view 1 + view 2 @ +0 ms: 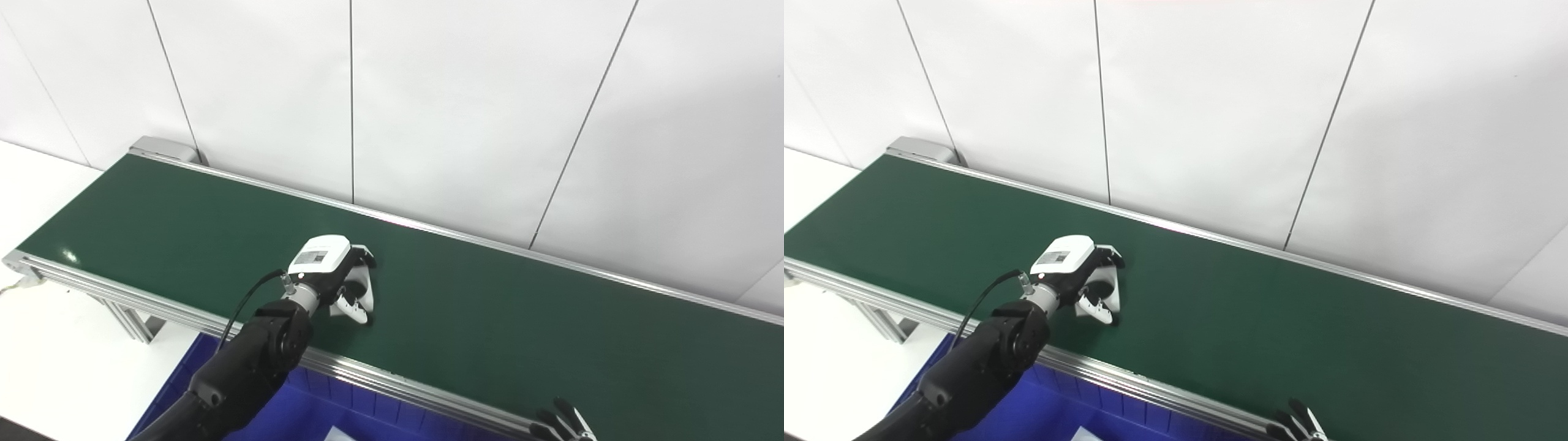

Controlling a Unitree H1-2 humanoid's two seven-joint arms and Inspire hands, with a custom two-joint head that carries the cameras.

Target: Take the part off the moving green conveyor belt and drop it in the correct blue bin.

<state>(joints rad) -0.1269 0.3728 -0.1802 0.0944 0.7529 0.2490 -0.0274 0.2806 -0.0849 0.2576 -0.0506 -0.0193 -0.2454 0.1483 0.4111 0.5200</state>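
Observation:
The green conveyor belt [490, 306] runs diagonally from upper left to lower right. My left hand [334, 269] reaches over the near rail onto the middle of the belt. Its fingers [365, 254] and thumb curl down around a small white part [360, 294] that rests on the belt surface. The hand hides most of the part. Only the fingertips of my right hand [560, 424] show at the bottom edge, spread apart and holding nothing, just in front of the near rail. A blue bin [294, 410] sits below the rail under my left arm.
An aluminium rail [392, 376] edges the belt's near side, and a white panelled wall [429, 110] stands right behind the far side. The conveyor's end and legs [122, 312] are at the left. Something white [337, 433] lies in the bin.

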